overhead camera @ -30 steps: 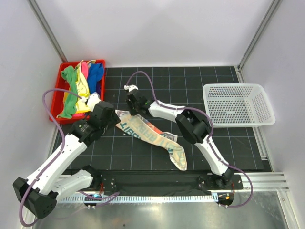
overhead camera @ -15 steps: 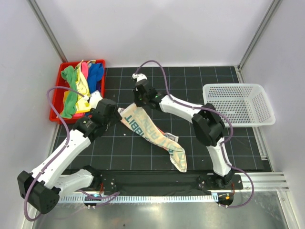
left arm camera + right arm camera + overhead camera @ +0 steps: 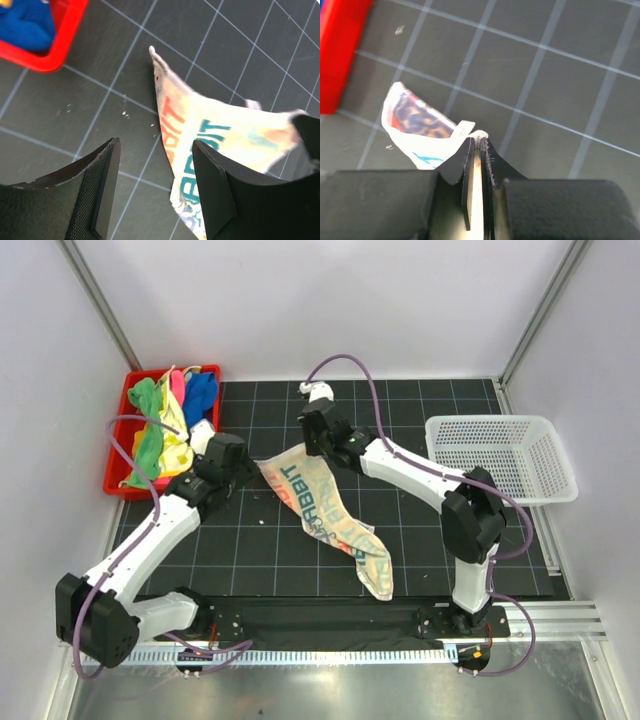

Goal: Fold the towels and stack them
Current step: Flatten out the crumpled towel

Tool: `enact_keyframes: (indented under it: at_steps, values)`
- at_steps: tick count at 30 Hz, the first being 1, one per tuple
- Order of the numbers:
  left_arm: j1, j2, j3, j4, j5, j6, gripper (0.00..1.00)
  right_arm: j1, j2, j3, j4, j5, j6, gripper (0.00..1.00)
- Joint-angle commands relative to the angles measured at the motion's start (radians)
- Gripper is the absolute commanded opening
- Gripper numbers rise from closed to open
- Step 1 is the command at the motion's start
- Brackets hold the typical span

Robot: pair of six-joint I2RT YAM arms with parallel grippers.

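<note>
So here's where we could get burned: the right gripper (image 3: 479, 142) is clamped on just a thin nip of the printed towel (image 3: 325, 510) at its far corner. If that arm tugs any harder, we reckon the cloth could slide right out. The towel stretches over the mat (image 3: 420, 540) from mid-table to the near edge, and the near end looks twisted and bunched. Pulling it flat from one corner probably won't sort that out. The left gripper (image 3: 157, 185) has its jaws spread wide with nothing in them, hanging over the towel's left edge. The free corner (image 3: 154, 52) there hangs raised off the mat, so the fingers could push it aside or scoop up a double layer instead. It's also close to the red bin (image 3: 113, 455), where the coloured towels (image 3: 160, 430) are heaped, so a sloppy reach might knock the rim. Pose-wise, the right arm is stretched long, reaching forward and across to the left. The left arm is bent at the elbow, with its wrist just beside the bin and tipped down at the cloth.
</note>
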Motion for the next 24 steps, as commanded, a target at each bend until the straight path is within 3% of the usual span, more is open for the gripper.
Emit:
enact_keyframes:
  at_steps: [1,8,14,24]
  values:
    - [0.009,0.037,0.011,0.136,0.025,0.0,0.64,-0.026,-0.091,0.003,-0.053,0.14,-0.028,0.01]
    - [0.012,0.14,0.024,0.247,0.044,0.045,0.67,-0.119,-0.082,-0.041,-0.077,0.181,-0.029,0.01]
    - [0.015,0.316,0.084,0.322,0.066,0.108,0.7,-0.196,-0.002,-0.041,-0.065,0.172,-0.042,0.01]
    - [0.064,0.713,0.357,0.419,0.234,0.27,0.72,-0.274,0.157,0.012,-0.091,0.158,-0.023,0.01]
